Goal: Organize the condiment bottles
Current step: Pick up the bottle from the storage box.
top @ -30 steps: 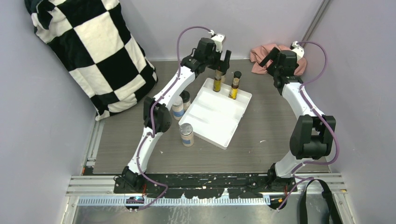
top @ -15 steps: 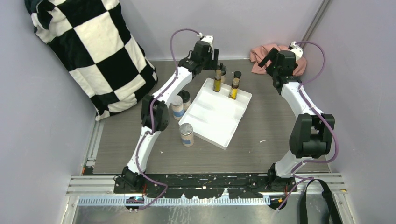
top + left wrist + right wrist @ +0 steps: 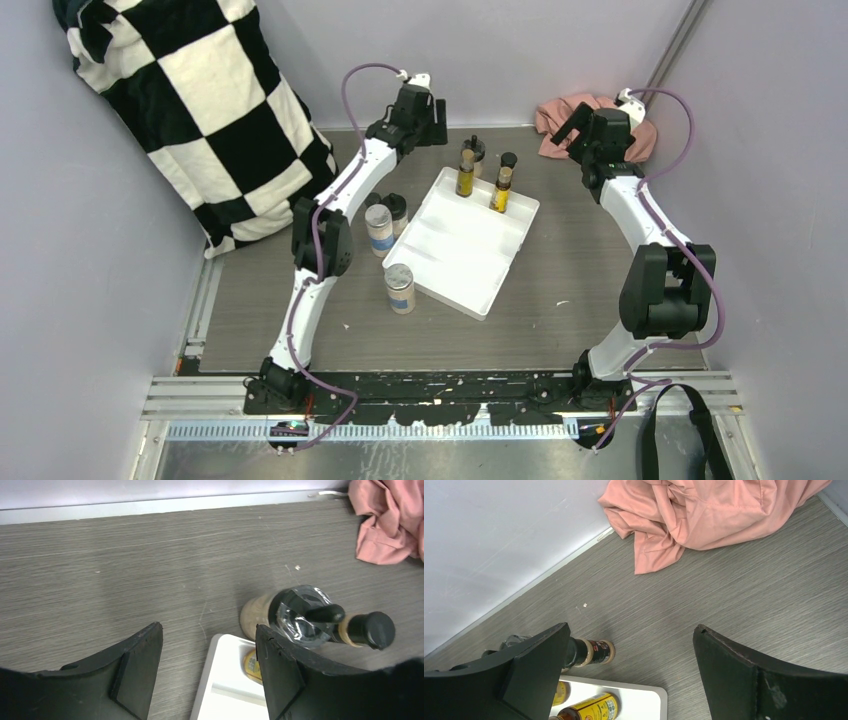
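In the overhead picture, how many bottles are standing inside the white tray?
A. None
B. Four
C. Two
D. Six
C. Only the left amber bottle and the right amber bottle stand inside the white tray, at its far end. The silver-lidded jar stands outside it on the table.
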Robot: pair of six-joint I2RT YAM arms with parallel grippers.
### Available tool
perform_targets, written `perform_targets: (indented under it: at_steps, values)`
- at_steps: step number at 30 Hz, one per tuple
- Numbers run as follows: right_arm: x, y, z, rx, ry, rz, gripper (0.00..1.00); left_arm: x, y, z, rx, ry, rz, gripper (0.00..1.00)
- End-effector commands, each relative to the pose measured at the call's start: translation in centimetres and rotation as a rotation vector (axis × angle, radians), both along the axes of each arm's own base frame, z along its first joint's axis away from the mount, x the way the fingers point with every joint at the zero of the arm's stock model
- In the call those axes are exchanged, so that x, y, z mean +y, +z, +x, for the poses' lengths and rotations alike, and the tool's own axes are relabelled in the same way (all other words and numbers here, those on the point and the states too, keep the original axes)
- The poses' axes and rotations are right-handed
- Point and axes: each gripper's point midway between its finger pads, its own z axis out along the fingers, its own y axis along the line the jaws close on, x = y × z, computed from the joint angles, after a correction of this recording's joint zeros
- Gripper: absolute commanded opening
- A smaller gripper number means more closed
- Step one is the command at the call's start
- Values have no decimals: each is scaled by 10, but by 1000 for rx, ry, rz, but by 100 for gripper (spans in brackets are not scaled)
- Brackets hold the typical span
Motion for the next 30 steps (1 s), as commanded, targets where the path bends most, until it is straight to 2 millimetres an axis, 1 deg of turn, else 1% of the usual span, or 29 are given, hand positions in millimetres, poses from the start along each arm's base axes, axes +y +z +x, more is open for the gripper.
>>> perform_targets:
  at_steps: [1,6,11,14,15,17,21,24,26,29,30]
  values:
    - [-2,32,4,-79,-9,-19,100,-18,49,-10,-62,-91,-93,69]
    - [0,33,3,-78,-6,-18,100,-18,43,-16,-34,-111,-88,68]
    - [-1,39,0,-84,-4,-30,100,-17,41,-19,-29,-111,-85,67]
    - [1,45,-1,-84,10,-37,100,-15,47,-21,-38,-110,-92,66]
    - [17,49,-2,-85,47,-45,100,-18,50,-24,-36,-131,-102,66]
    - [31,59,-4,-88,96,-75,100,-16,58,-26,-50,-132,-103,65]
    - [73,75,-9,-78,242,-145,100,-11,72,-32,-73,-128,-99,65]
    - [98,86,-14,-68,323,-194,100,-2,77,-33,-86,-94,-85,65]
    - [113,90,-17,-56,382,-205,100,1,77,-35,-84,-80,-84,65]
    - [133,89,-23,-14,457,-232,100,5,82,-36,-82,-56,-92,65]
    - [136,87,-24,-1,473,-240,100,6,83,-36,-83,-47,-96,65]
